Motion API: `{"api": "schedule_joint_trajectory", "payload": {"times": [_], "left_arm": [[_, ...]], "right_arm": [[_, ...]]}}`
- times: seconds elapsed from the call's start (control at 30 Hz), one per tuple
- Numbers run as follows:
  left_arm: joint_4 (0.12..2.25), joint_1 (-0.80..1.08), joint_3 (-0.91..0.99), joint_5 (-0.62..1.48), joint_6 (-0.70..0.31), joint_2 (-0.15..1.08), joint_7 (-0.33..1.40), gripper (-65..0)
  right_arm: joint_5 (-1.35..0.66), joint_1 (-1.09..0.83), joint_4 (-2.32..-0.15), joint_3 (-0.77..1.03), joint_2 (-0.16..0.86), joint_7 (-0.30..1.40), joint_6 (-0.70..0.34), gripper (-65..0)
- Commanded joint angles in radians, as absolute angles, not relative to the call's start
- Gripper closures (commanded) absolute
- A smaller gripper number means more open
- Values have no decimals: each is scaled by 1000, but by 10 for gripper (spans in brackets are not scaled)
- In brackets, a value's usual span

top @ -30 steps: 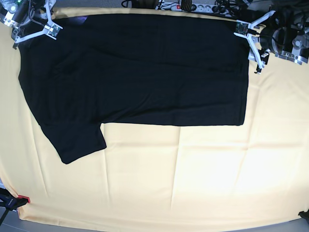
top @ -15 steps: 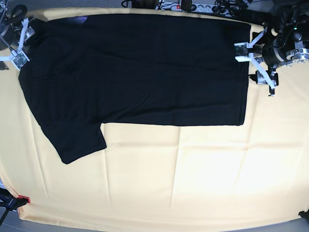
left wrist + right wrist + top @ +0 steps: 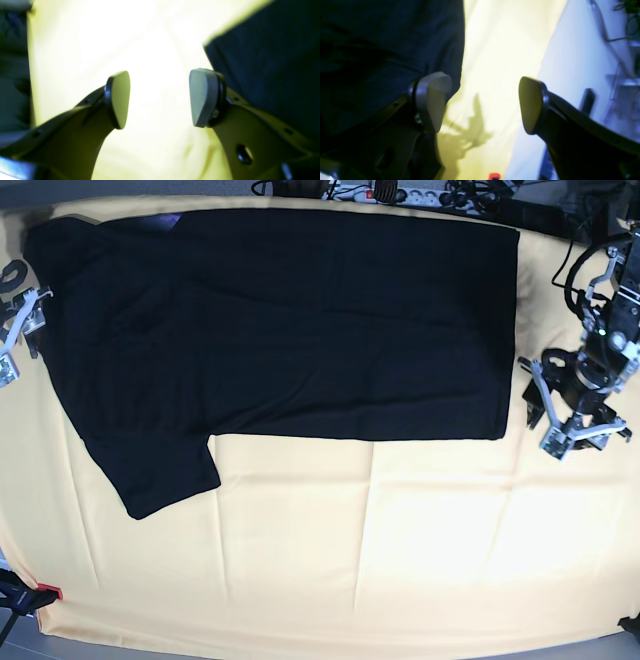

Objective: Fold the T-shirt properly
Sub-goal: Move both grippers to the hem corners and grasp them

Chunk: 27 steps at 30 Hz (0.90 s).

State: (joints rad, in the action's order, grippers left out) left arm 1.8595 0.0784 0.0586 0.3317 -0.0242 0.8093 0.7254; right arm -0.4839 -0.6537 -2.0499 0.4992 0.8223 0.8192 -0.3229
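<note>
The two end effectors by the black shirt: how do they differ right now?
The left end effector hangs beside the T-shirt's straight hem edge, in full view over the yellow cloth. The right end effector sits near the sleeve end, partly cut off by the picture edge. Both stand open, holding nothing.

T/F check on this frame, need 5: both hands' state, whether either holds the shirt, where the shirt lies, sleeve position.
1. The left hand is open. True.
2. The right hand grips the T-shirt. False: it is open, holding nothing.
3. The T-shirt lies flat on the yellow cloth. True.
4. The left hand holds the hem. False: it is beside the shirt, empty.
5. A sleeve sticks out toward the cloth's near edge. True.
</note>
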Motion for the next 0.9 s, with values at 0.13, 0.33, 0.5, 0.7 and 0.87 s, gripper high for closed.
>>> {"api": "schedule_joint_trajectory", "payload": {"times": [0.13,0.33,0.5,0.7,0.87], "left_arm": [[1660,57,327,660,-229,654,696,-359],[1341,-70,325,873,-427,590,745,-359],[1153,-195,289,945,-474,556,822,-355],[1121,-226,154,1050,-551,526,951,-355],[1122,-239,65,1056,-550,526,942,-330]], "right_arm": [[-528,-583,-1922,512,842,807,-366,-470],[-554,-542,-1893,512,842,804,-390,-470],[-555,-520,-1894,512,842,804,-389,-469],[-581,-515,-1894,511,842,799,-387,-469],[-607,-515,-1894,511,840,789,-402,-469]]}}
